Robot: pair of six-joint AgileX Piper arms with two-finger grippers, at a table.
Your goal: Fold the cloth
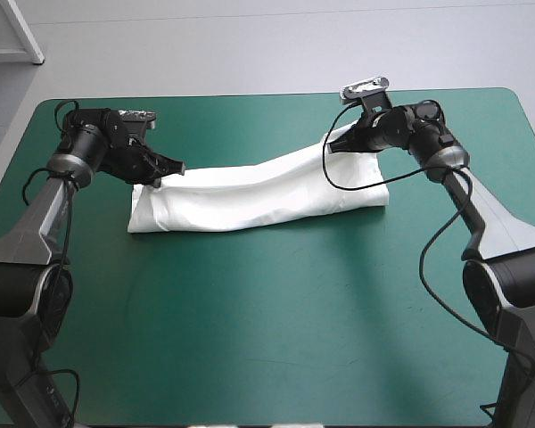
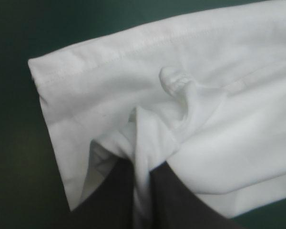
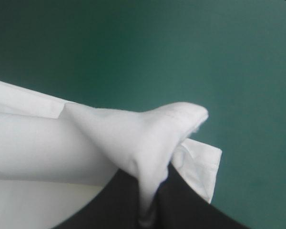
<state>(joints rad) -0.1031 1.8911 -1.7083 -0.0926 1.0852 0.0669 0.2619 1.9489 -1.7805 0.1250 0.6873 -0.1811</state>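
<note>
- The near half of the desk [image 1: 276, 339] is lying bare; the T-shirt [image 1: 259, 192] is resting as a long folded band across the desk's far half.
- Toward the desk's left edge, one end is being pinched by the left pincer [image 1: 165, 169], its black fingers nearly pressed together on bunched fabric.
- Nearer the desk's far right corner, the other end is being pinched and held raised by the right pincer [image 1: 337, 143].
- Probably the ends are about to be let go: both should be kept level and taut, so the layers are not dragged apart.
- The cloth is showing white and smooth, sagging mid-span, with a stitched hem at its left end.
</note>
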